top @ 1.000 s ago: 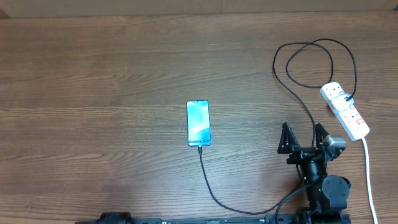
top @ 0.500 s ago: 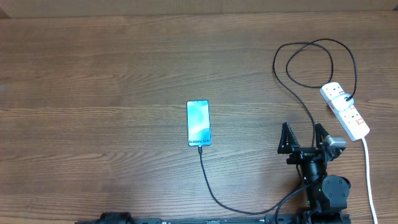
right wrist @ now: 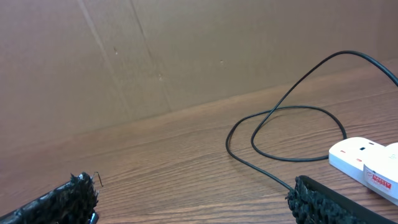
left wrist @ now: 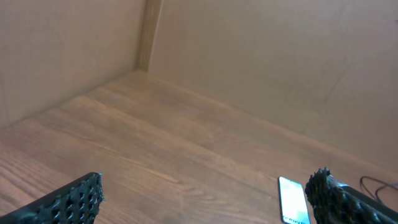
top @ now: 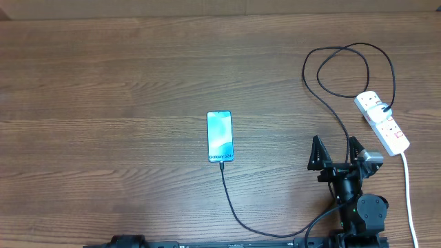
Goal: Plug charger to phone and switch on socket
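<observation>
The phone [top: 220, 136] lies flat mid-table, its light blue screen lit. The black charger cable [top: 231, 203] meets the phone's near end, runs right along the front edge past my right arm, loops [top: 348, 72] at the far right and ends at the white socket strip [top: 382, 122]. My right gripper [top: 335, 143] is open and empty, left of the socket, with the cable passing well below its fingers. In the right wrist view the gripper [right wrist: 194, 190] is wide open, with the cable [right wrist: 292, 130] and socket [right wrist: 367, 162] ahead. My left gripper [left wrist: 208, 186] is open and empty; the phone [left wrist: 292, 199] lies far below it.
The socket's thick white cord [top: 406, 189] runs down the right edge of the wooden table [top: 103, 103]. A brown board wall [right wrist: 186, 56] stands behind the table. Only a dark part of the left arm [top: 127, 242] shows at the overhead view's bottom edge.
</observation>
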